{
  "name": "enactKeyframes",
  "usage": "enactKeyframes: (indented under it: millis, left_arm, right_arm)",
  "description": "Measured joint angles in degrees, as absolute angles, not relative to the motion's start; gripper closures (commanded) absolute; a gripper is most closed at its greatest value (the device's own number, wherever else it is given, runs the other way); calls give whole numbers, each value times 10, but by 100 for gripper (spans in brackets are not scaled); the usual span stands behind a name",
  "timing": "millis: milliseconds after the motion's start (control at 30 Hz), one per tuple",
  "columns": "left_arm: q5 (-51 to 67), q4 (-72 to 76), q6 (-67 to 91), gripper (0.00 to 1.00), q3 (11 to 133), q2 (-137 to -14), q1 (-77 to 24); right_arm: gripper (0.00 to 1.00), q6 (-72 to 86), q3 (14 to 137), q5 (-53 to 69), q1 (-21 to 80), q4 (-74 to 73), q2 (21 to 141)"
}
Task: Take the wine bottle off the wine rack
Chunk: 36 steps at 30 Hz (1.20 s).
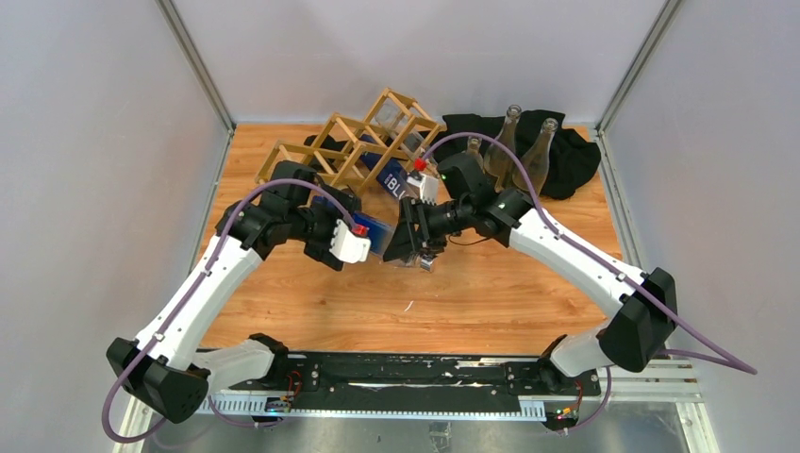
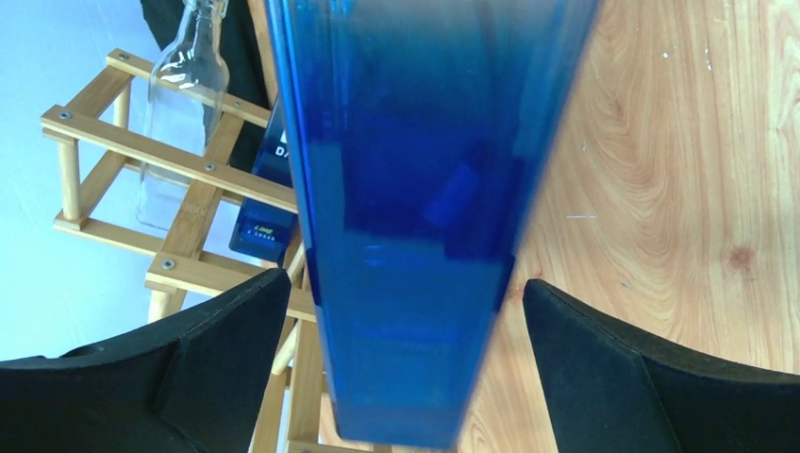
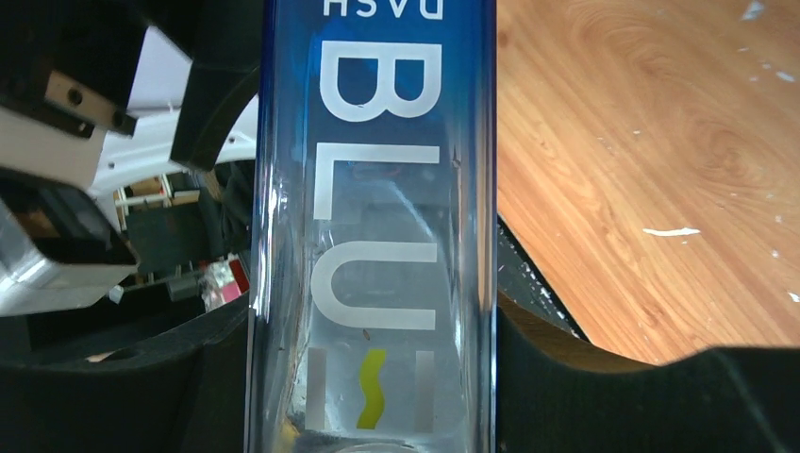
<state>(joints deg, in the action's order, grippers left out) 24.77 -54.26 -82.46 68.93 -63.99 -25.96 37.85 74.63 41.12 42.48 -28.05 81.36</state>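
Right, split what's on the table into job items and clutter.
Job in hand:
- wine rack
- blue bottle, gripped by the right gripper
- left gripper, open either side of it

Lying about:
- black cloth
- clear bottles standing on it
- clear bottle and second blue bottle in the rack

The wine bottle (image 3: 373,236) presented as glossy, smooth blue-tinted glass with matt white lettering, the wine rack (image 2: 179,160) as pale bare wood with metal screw heads (image 2: 168,265), the surface (image 3: 641,142) as smooth wood-grain flecked white, and the black cloth (image 1: 575,160) as matt.
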Motion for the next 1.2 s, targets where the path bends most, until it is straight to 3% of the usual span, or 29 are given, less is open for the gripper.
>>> enactKeyframes:
  millis: [100, 200, 333, 400, 467, 500, 600, 1200]
  left_arm:
    - [240, -539, -827, 4, 685, -641, -261]
    - [234, -538, -825, 14, 684, -641, -264]
    - [225, -537, -822, 45, 677, -641, -269]
    - [222, -538, -818, 67, 674, -642, -270]
    - [222, -538, -818, 93, 673, -641, -271]
    - [222, -537, -817, 100, 673, -641, -271]
    - [222, -532, -808, 100, 668, -640, -272]
    - [357, -475, -463, 100, 655, -612, -268]
  right_arm:
    - [100, 368, 751, 424, 439, -282, 815]
    - [100, 361, 755, 433, 447, -280, 815]
    - [100, 360, 755, 433, 447, -276, 815]
    - [85, 359, 755, 429, 447, -274, 815]
    - [49, 359, 755, 429, 447, -275, 815]
    - [37, 359, 755, 429, 447, -275, 815]
    - [15, 355, 755, 430, 447, -276, 815]
    - [6, 336, 743, 397, 398, -151, 681]
